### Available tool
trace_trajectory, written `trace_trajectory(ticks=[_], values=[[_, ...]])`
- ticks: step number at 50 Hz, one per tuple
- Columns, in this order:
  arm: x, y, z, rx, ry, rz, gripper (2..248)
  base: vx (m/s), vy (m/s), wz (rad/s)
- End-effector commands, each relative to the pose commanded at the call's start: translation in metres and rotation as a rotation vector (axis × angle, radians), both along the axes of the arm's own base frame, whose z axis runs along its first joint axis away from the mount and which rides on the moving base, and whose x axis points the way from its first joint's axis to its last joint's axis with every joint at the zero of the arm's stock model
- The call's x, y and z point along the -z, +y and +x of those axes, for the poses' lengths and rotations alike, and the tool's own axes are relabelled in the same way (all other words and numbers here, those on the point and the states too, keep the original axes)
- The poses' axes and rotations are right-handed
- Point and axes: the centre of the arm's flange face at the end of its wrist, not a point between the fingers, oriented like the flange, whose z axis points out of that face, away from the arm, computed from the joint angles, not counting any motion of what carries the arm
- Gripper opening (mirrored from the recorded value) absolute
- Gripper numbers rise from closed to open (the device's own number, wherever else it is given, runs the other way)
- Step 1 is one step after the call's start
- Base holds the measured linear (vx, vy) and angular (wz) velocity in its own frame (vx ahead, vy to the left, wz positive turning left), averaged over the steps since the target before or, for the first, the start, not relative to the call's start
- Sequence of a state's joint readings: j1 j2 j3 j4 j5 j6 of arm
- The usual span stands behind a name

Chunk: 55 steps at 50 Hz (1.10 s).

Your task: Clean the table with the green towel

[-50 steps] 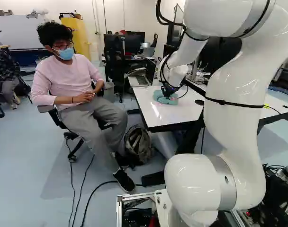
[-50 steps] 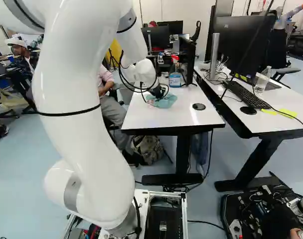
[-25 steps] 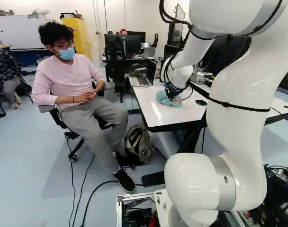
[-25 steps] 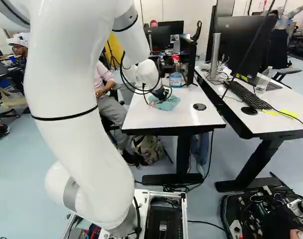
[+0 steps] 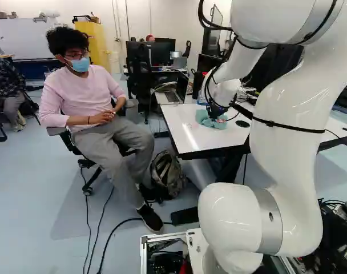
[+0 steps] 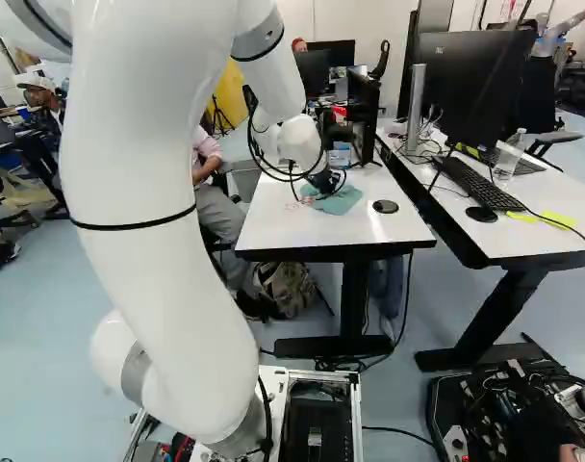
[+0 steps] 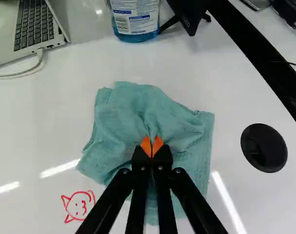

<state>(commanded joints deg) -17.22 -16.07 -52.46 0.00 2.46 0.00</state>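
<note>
Our arm (image 6: 158,279) reaches over white table (image 6: 259,234). Red doodle of small face (image 7: 80,205) on tabletop, near our gripper (image 6: 318,191). Our jaws clenched on bunched middle of green towel (image 7: 187,131), fold pinched between orange pads (image 7: 146,146); towel lies rumpled on table. Black disc (image 7: 264,147) beside towel, apart from it. Farther ahead, blue bottle (image 7: 136,24) and open laptop (image 7: 36,29) with cable plugged in.
</note>
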Motion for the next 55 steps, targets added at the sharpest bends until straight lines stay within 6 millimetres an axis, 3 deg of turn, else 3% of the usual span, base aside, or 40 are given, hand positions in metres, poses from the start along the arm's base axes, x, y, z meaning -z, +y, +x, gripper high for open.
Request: trace_trajectory(ticks=[17,35,55], values=[[0.001,-0.023,0.019,0.029,-0.012,-0.004,24,0.0,0.0,0.0],[0.003,-0.019,0.051,0.005,-0.028,-0.009,24,0.0,0.0,0.0],[-0.008,-0.014,0.044,0.001,-0.041,-0.013,24,0.0,0.0,0.0]])
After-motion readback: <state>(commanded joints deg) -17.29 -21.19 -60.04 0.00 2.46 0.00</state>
